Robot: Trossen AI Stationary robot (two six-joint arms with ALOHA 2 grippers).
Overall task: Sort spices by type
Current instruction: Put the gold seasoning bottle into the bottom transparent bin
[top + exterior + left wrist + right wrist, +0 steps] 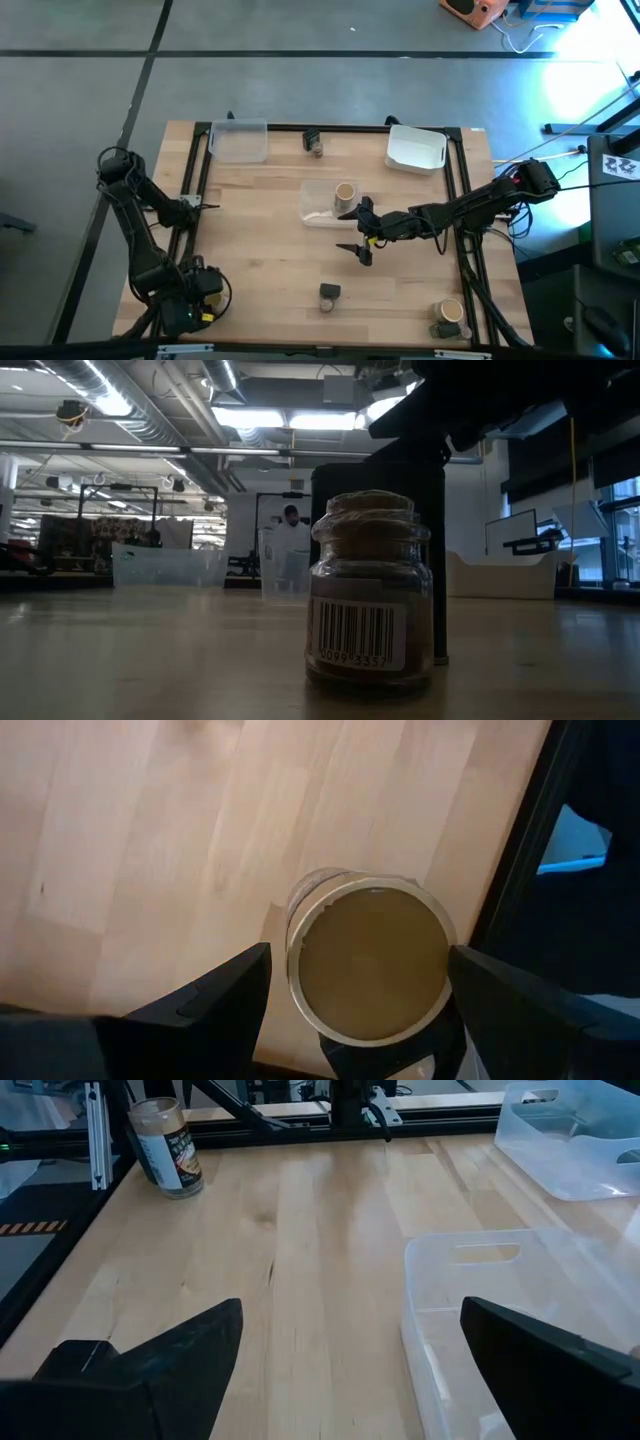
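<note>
Two grippers show spread fingers: the right gripper (362, 232) hovers beside the clear tub (322, 203) holding a tan spice cylinder (345, 192), while the left gripper (355, 1000) straddles another tan cylinder (367, 963) on the surface (260, 270).

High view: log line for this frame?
left gripper open, astride tan jar | right gripper open, empty, beside centre clear tub | tub holds second tan jar

The right arm is extended across the table toward its centre, with the right gripper (362, 238) held well above the surface and its fingers spread wide. The left arm is folded at the near left corner, the left gripper (355, 995) pointed downward, fingers parted.
</note>
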